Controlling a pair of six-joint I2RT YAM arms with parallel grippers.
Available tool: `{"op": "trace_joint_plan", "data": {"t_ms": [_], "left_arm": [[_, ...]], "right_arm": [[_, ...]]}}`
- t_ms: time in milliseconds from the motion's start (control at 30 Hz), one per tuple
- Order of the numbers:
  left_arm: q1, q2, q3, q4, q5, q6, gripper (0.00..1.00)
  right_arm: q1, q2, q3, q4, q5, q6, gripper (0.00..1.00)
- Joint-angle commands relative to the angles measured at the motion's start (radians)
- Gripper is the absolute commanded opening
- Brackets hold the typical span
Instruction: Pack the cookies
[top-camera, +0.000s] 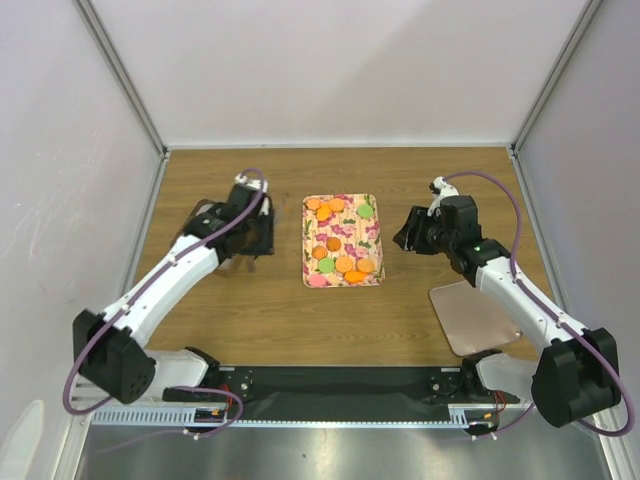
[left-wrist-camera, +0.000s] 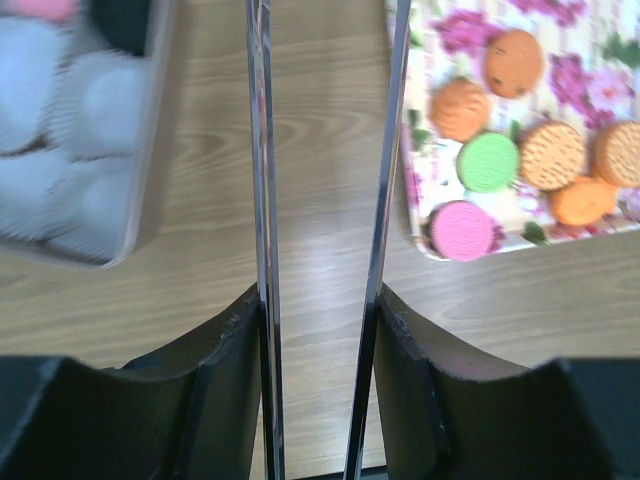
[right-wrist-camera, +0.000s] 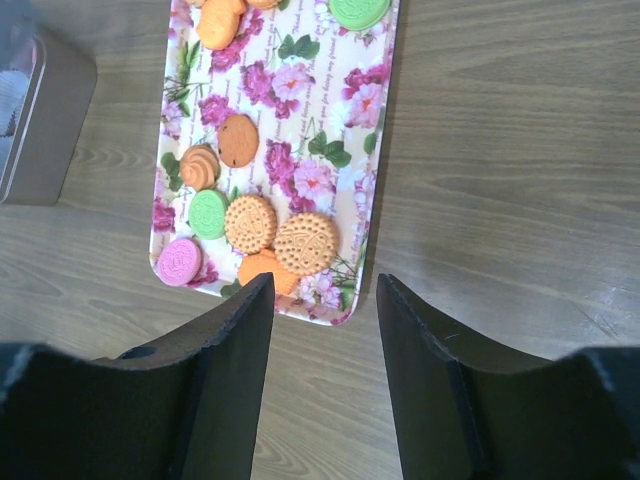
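right gripper (right-wrist-camera: 325, 300) spread, empty, 3 o'clock of tray (right-wrist-camera: 312, 180) | left gripper (left-wrist-camera: 322, 300) holding metal tongs, 9 o'clock | cookies (right-wrist-camera: 275, 235) lie on tray | risk: flat, crowded discs, so a finger may shove neighbours over the rim

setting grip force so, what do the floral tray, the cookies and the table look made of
Floral tray: smooth printed surface with a raised rim, likely plastic or coated tin; can't tell which. Cookies: matte, with moulded ridged patterns and flat bright colours, probably plastic or foam toys. Table: matte wood grain, possibly laminate.
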Motion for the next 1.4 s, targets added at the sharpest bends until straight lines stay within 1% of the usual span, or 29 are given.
{"op": "trace_joint_plan", "data": {"t_ms": [0,167,200,400,767,1367], "left_arm": [[-0.071,0.065,0.067,0.072,0.011,-0.021,0.48],[-0.142,0.177,0.106,0.123,0.043,-0.027,0.49],[-0.16,0.22,0.123,0.129,0.042,-0.027,0.49],[-0.189,0.34,0.19,0.143,0.036,-0.025,0.5],[-0.192,0.383,0.201,0.144,0.014,-0.013,0.51],[-0.199,0.487,0.262,0.137,-0.02,-0.002,0.5]], "right_arm": [[-0.011,-0.001,0.011,0.04,0.028,-0.015,0.51],[-0.023,-0.001,0.004,0.044,0.049,-0.021,0.52],[-0.025,0.0,0.005,0.043,0.049,-0.021,0.52],[-0.034,0.008,0.008,0.041,0.052,-0.023,0.52],[-0.033,-0.035,0.004,0.031,0.048,-0.02,0.52],[-0.034,-0.052,0.004,0.029,0.026,-0.015,0.52]]}}
